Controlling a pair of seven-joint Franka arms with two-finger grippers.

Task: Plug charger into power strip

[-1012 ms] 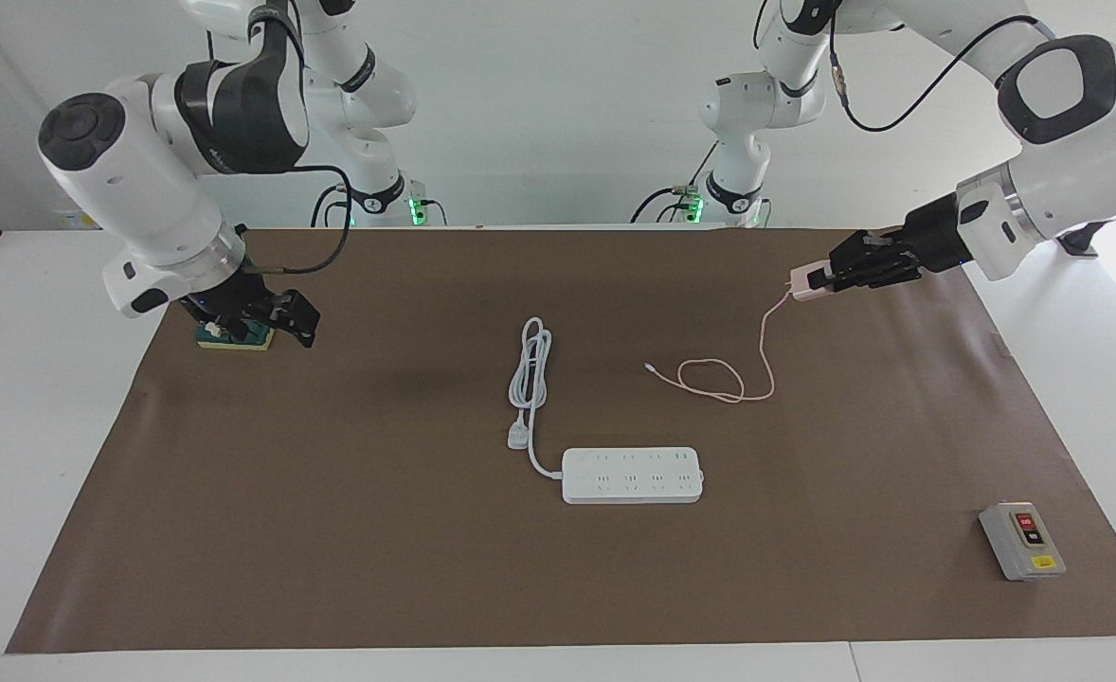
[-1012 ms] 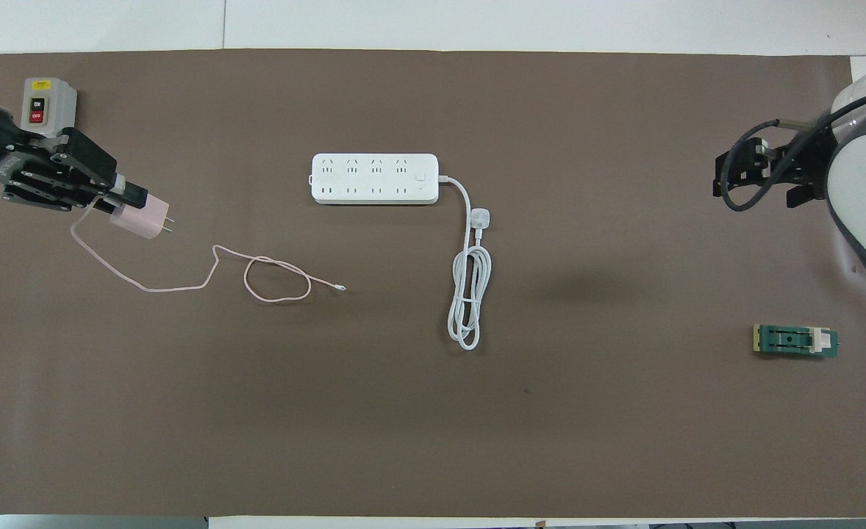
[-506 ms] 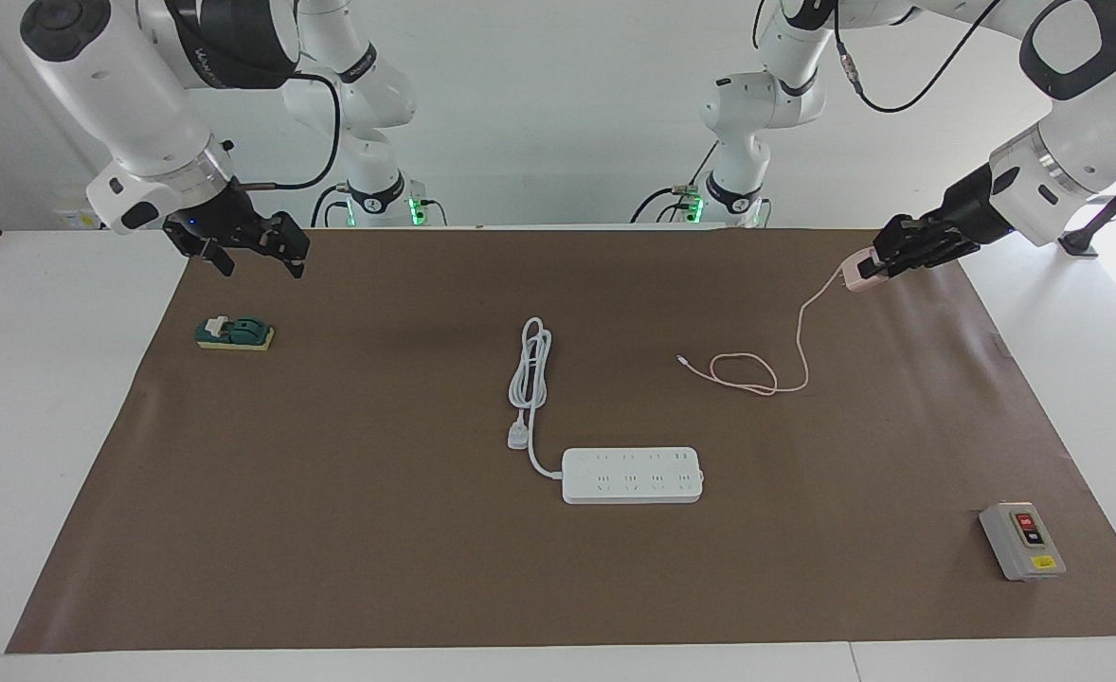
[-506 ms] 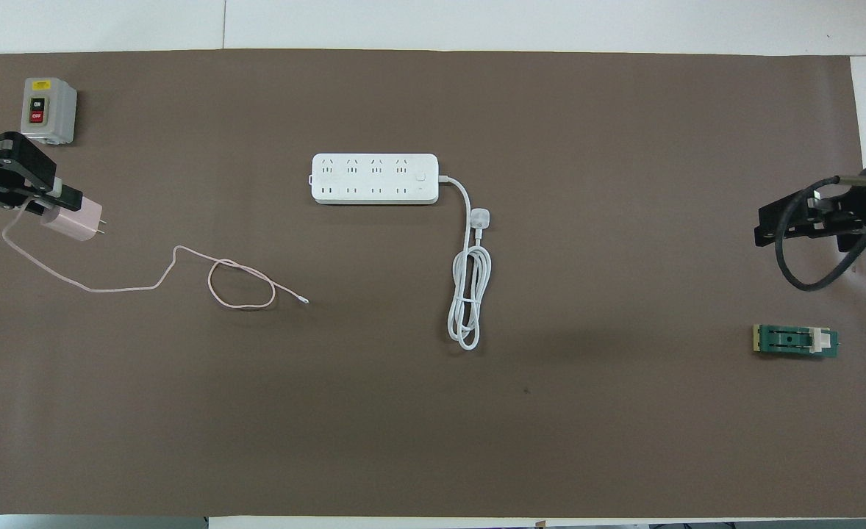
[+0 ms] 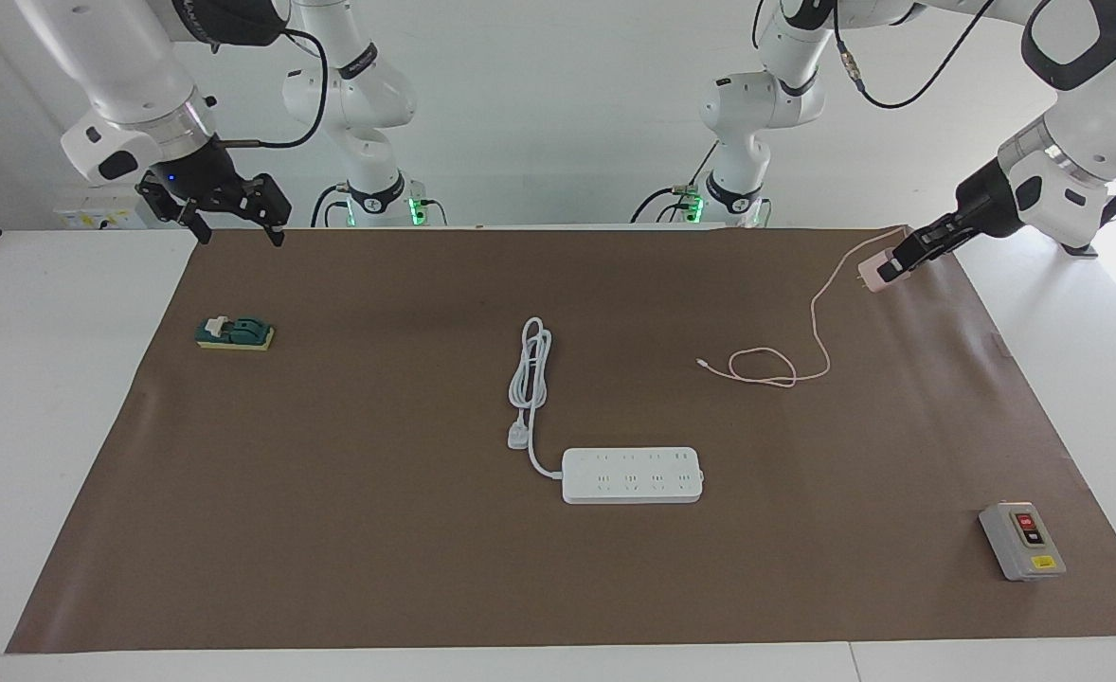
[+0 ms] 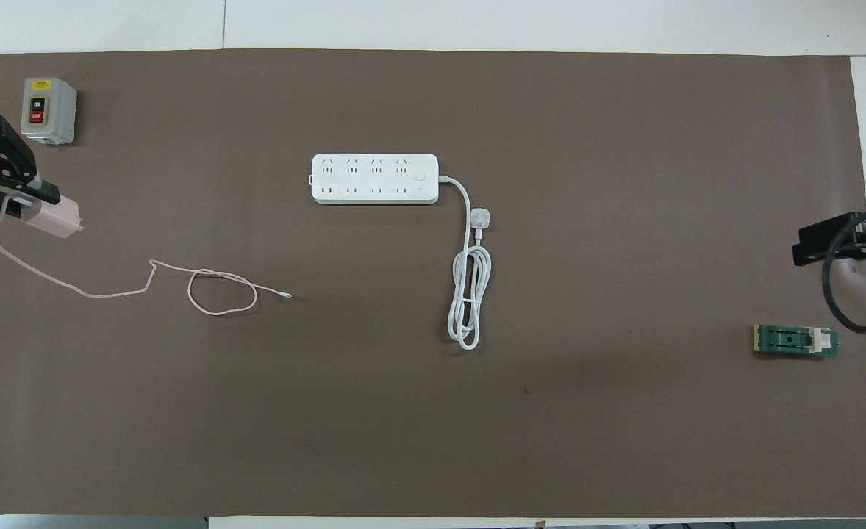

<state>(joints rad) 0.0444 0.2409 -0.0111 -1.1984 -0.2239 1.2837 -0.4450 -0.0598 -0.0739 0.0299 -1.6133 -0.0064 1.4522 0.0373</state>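
Note:
The pale pink charger (image 5: 869,274) (image 6: 56,219) hangs in the air over the mat at the left arm's end of the table. My left gripper (image 5: 891,266) (image 6: 30,204) is shut on it. Its thin pink cable (image 5: 763,367) (image 6: 216,292) trails down and lies looped on the mat. The white power strip (image 5: 632,475) (image 6: 374,178) lies flat mid-table, sockets up, farther from the robots than the cable loop. My right gripper (image 5: 239,230) (image 6: 821,245) is open and holds nothing, raised over the mat's edge at the right arm's end.
The strip's thick white cord (image 5: 531,371) (image 6: 468,297) lies coiled nearer to the robots, its white plug (image 5: 518,437) (image 6: 481,217) beside the strip. A grey button box (image 5: 1022,541) (image 6: 48,110) sits at the left arm's end, and a green block (image 5: 234,333) (image 6: 795,341) at the right arm's end.
My left gripper has carried the charger outward toward the left arm's end, dragging the cable along. My right gripper has risen higher and drawn back toward the robots.

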